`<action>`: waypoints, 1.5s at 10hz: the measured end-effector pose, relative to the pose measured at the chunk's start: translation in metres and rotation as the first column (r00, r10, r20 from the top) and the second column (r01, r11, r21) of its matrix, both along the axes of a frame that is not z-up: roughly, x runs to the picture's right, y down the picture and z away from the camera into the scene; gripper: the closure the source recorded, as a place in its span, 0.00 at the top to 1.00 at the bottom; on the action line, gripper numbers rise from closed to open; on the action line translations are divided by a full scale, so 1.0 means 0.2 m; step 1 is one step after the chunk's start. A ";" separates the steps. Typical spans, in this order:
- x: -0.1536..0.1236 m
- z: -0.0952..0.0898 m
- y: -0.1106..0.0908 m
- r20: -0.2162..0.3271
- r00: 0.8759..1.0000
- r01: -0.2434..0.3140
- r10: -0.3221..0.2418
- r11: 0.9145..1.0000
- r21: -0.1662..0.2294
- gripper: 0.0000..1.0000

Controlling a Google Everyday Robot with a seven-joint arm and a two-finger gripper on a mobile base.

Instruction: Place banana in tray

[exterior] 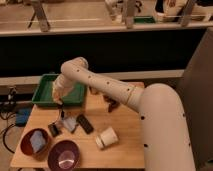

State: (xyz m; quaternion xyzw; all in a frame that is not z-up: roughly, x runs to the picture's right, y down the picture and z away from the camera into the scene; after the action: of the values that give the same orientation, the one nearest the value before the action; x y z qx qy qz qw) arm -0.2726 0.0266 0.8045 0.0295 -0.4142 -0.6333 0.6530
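The green tray [44,93] sits at the back left of the wooden table [127,125]. My gripper [57,95] hangs from the white arm [100,85] over the tray's front middle part, well above its rim. A pale yellowish shape at the gripper's tip looks like the banana [55,91], but I cannot make it out clearly. It does not touch the tray floor.
Two maroon bowls stand at the front left, one [34,142] holding a bluish item, the other [63,155] beside it. A white cup [106,138] lies on its side. A black bar [84,123], a grey packet [68,123] and a dark item [113,105] lie mid-table.
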 end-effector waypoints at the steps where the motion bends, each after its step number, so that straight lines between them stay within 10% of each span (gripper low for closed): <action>1: 0.00 0.03 -0.02 -0.002 1.000 -0.002 0.002 1.000 0.000 0.02; 15: 0.03 0.17 -0.06 -0.014 1.000 0.008 -0.008 1.000 -0.017 0.12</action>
State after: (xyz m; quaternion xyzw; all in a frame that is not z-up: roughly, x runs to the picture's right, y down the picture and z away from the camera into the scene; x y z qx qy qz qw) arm -0.2656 0.0144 0.8394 0.0180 -0.4150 -0.6326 0.6536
